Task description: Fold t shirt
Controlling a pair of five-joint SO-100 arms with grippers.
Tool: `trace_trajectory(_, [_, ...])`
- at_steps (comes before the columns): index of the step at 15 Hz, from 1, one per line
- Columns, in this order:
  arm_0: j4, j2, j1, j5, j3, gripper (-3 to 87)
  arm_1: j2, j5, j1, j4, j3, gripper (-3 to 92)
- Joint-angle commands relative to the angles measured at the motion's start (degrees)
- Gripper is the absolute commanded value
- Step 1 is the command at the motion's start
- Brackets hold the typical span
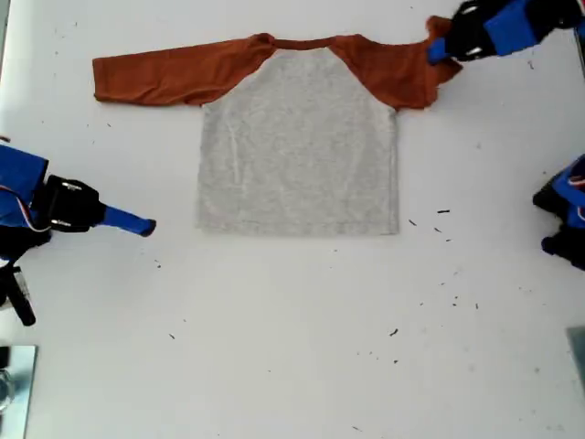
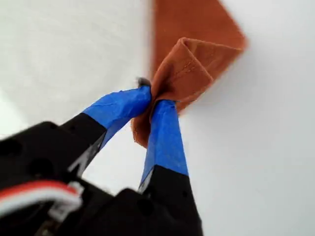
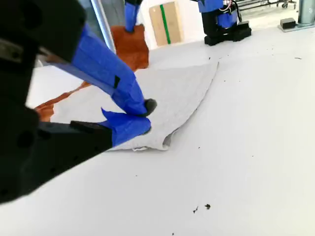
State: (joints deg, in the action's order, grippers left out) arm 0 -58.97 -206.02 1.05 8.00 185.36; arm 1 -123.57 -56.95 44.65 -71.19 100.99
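The t shirt [image 1: 297,146] lies flat on the white table, grey body up, with no black print showing. One rust-orange sleeve [image 1: 155,75] stretches toward the exterior view's left. The other sleeve [image 1: 402,78] is bunched at the exterior view's upper right, where my first gripper [image 1: 437,50] is shut on its end. The first wrist view shows that gripper [image 2: 155,96] pinching a fold of orange sleeve [image 2: 192,64]. My second gripper [image 1: 144,225] hovers at the exterior view's left, a little way off the shirt's lower hem corner. Its jaws [image 3: 146,115] are shut on nothing, and the grey hem [image 3: 172,93] lies just beyond them.
An arm's base [image 1: 567,215] stands at the exterior view's right edge. A metal piece [image 1: 14,389] sits at that view's lower left corner. Dark specks [image 1: 393,332] dot the white table [image 1: 292,366]. A cardboard box [image 3: 165,22] stands beyond the table.
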Motion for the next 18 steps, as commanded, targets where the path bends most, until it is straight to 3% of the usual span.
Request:
trace_trajectory(1, [0.26, -0.35, -1.05, 0.26, 0.7, -0.3, 16.52, 9.05, -22.76, -1.58, -35.6, 8.6])
trace_trajectory(2, [0.26, -0.35, -0.97, 0.44, 0.7, -0.3, 24.35, 9.76, -29.09, -0.88, -46.93, 17.7])
trace_trajectory(3, [0.26, -0.35, -0.7, 0.26, 0.7, -0.3, 27.6, 10.37, -31.2, -2.29, -52.65, 18.3])
trace_trajectory(7, [0.26, -0.35, -0.44, 0.44, 0.7, -0.3, 15.56, 14.15, -22.94, -8.88, -37.09, 16.0])
trace_trajectory(9, [0.26, -0.35, -0.53, 0.18, 0.7, -0.3, 2.9, 13.54, -16.87, -9.23, -17.84, 16.0])
trace_trajectory(10, [0.26, -0.35, -0.7, -0.09, 0.7, -0.1, -5.1, 12.83, -13.27, -8.79, -3.69, 12.3])
trace_trajectory(11, [0.26, -0.35, -0.7, -1.85, 0.7, 6.1, -13.1, 12.57, -10.72, -7.29, 10.9, 6.2])
trace_trajectory(12, [0.26, -0.35, -0.97, -2.72, 0.7, 2.3, -19.42, 13.45, -9.58, -6.15, 23.73, 3.8])
trace_trajectory(15, [0.18, -0.53, -1.85, -3.16, 0.7, -0.2, -38.58, 18.28, -13.54, 1.58, 52.03, 3.5])
trace_trajectory(18, [-0.18, 0.09, -3.69, -13.54, -0.26, -0.3, -40.69, 22.15, -16.52, 5.89, 61.87, 3.5])
